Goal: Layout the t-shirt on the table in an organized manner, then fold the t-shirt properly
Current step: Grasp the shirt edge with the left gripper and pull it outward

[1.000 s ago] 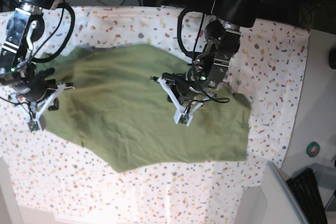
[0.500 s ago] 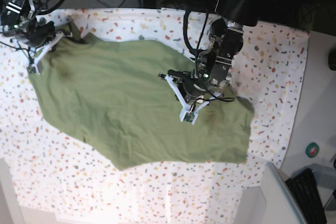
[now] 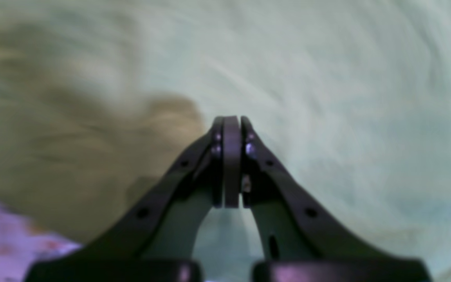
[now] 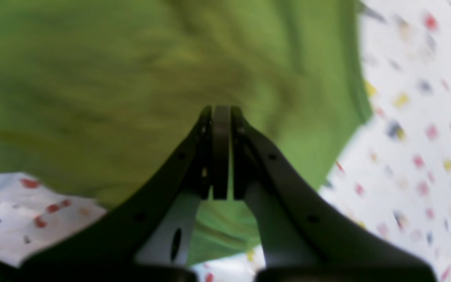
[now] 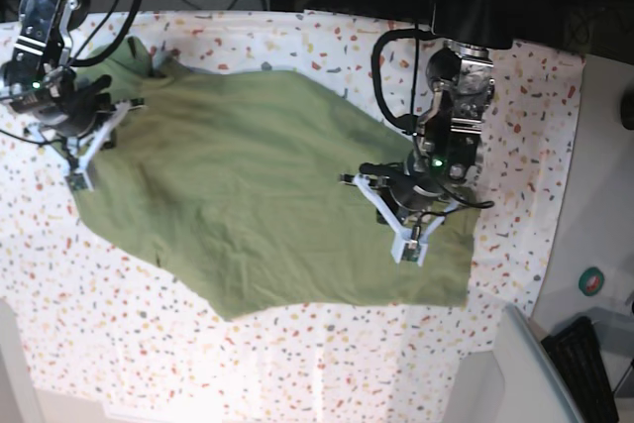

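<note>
The olive-green t-shirt lies spread across the speckled table, with a bunched corner at the far left. My right gripper is shut and sits at the shirt's left edge. In the right wrist view its tips rest over green cloth, with the table beside them and no cloth between the pads. My left gripper is shut over the shirt's right part. In the left wrist view its closed tips hover on pale green fabric.
A plain grey-white surface borders the table on the right, with a small round object on it. A keyboard and a grey bin corner sit at the bottom right. Cables hang along the far edge.
My right gripper went up to the far left, carrying the shirt's left side with it, then came back down along that edge. My left gripper slid toward the front right over the shirt.
</note>
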### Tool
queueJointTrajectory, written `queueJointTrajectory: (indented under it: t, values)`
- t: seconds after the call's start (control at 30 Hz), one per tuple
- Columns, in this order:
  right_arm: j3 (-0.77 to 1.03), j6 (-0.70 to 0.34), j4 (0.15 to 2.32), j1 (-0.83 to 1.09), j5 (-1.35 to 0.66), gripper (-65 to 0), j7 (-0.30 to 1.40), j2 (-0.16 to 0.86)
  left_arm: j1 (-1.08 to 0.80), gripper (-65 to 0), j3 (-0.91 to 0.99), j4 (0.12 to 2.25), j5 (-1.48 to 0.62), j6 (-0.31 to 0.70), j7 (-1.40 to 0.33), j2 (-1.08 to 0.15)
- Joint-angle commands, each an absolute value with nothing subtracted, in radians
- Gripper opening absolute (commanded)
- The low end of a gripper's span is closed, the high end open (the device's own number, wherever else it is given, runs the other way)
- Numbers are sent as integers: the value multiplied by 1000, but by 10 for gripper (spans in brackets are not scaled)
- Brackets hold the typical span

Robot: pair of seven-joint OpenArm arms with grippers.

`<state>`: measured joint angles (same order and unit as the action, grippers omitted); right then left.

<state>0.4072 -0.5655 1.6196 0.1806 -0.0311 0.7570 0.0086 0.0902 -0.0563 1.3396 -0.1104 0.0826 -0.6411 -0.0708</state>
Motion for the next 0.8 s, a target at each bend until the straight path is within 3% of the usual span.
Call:
queueJointTrajectory:
  t: [0.0, 0.2, 0.43, 0.57, 0.6, 0.63, 0.77]
  values:
    - [374, -573, 1636, 197, -44, -650, 743, 24, 79, -650, -31, 1380, -114, 79, -633, -90]
    - [314, -572, 1643, 246, -44, -650, 654, 22, -116, -650, 180, 1564, -131, 82, -638, -97]
    - [314, -572, 1639, 222, -45, -650, 656, 28, -200, -650, 283, 1554, -375, 81, -636, -82]
    - [314, -572, 1639, 231, -45, -650, 656, 28, -213, -295, 282, 1540, -452, 81, -634, -82]
    - [314, -572, 1639, 240, -45, -650, 656, 27, -213, -242, 282, 1540, -460, 81, -633, -82]
    - [312, -572, 1639, 245, -45, -650, 656, 27, -209, -222, 282, 1537, -466, 81, -633, -81]
    - [312, -572, 1639, 255, -45, -650, 656, 28, -162, -252, 282, 1468, -467, 81, -631, -79]
